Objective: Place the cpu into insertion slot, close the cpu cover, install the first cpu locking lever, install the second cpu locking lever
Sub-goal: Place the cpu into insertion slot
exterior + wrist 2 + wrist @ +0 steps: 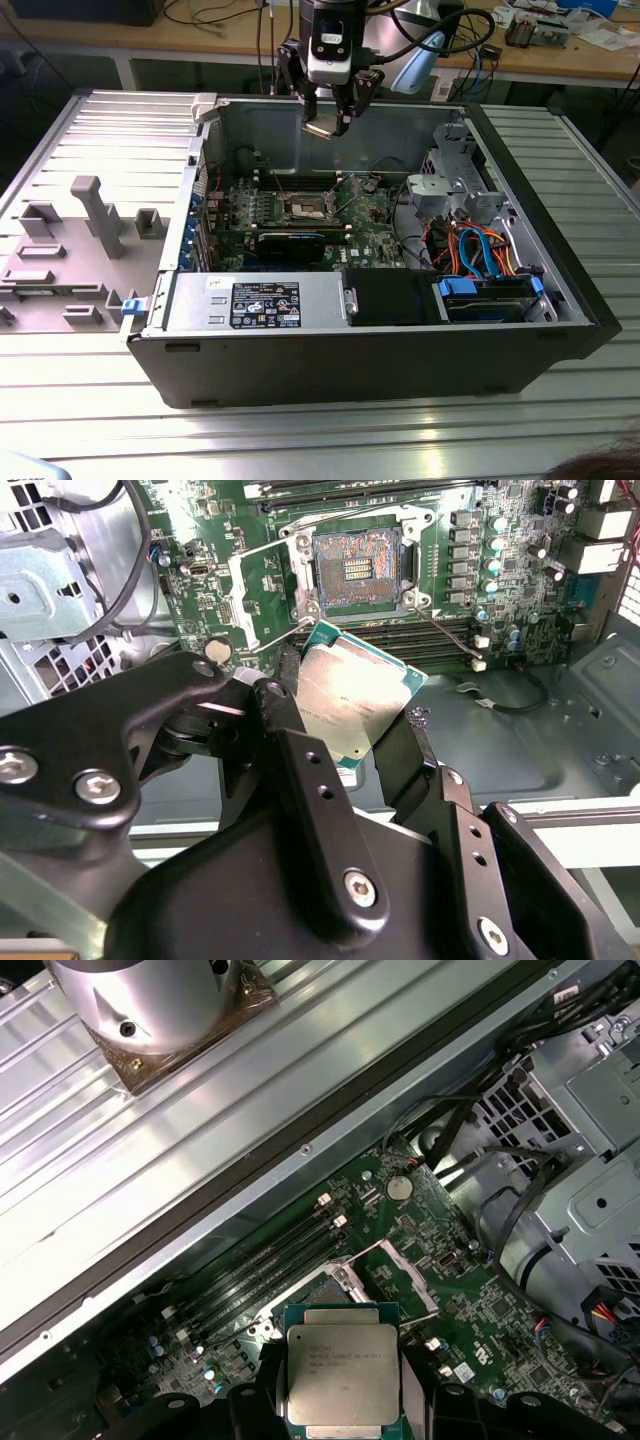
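The cpu (pixel 350 702) is clamped by two opposite edges between the fingers of the end effector (pixel 352 708), which is closed down to the width of the chip. Its silvery metal face shows in both wrist views (pixel 342 1372), with the green substrate visible round the edge.

In the exterior view, the cpu (pixel 322 129) and end effector (pixel 330 125) hang above the far wall of the open computer case (pixel 360 350), well clear of the board.

The insertion slot (pixel 357 568) lies on the green motherboard (pixel 200 540) with its contact field exposed and nothing seated in it. A thin wire lever (pixel 445 632) angles away from one corner of the slot. In the exterior view, the insertion slot (pixel 304 207) sits near the middle of the motherboard (pixel 372 212).

Toward the exterior view's right, a drive cage (pixel 455 190) stands over blue and orange cables (pixel 480 250). A labelled power supply (pixel 250 300) occupies the near side of the case.

The case rests on a ribbed metal bench (pixel 300 440). A grey fixture tray (pixel 70 250) lies at the exterior view's left.
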`<state>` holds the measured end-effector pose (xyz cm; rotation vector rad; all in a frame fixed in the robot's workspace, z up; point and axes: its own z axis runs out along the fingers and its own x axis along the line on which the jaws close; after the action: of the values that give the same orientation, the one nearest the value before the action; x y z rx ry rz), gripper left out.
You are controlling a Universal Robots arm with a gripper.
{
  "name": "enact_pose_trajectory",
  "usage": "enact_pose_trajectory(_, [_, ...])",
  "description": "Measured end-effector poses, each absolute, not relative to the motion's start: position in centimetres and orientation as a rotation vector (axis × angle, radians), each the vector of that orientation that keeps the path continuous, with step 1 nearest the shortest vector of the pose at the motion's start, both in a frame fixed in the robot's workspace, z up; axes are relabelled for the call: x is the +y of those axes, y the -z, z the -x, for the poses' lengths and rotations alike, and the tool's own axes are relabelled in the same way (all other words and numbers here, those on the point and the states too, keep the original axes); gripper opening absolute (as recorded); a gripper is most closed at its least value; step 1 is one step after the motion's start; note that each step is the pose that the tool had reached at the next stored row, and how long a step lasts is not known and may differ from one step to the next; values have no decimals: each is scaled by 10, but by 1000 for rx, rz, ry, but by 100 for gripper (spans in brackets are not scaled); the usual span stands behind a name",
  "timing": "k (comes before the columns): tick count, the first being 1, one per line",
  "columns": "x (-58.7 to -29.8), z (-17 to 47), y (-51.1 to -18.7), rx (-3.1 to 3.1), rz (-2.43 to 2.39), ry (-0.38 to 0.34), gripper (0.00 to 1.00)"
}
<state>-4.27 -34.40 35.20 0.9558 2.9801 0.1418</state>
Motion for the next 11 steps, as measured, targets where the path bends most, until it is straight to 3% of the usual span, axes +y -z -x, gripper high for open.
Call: enact_pose_trajectory(11, [-344, 43, -352, 2974, -972, -142, 54])
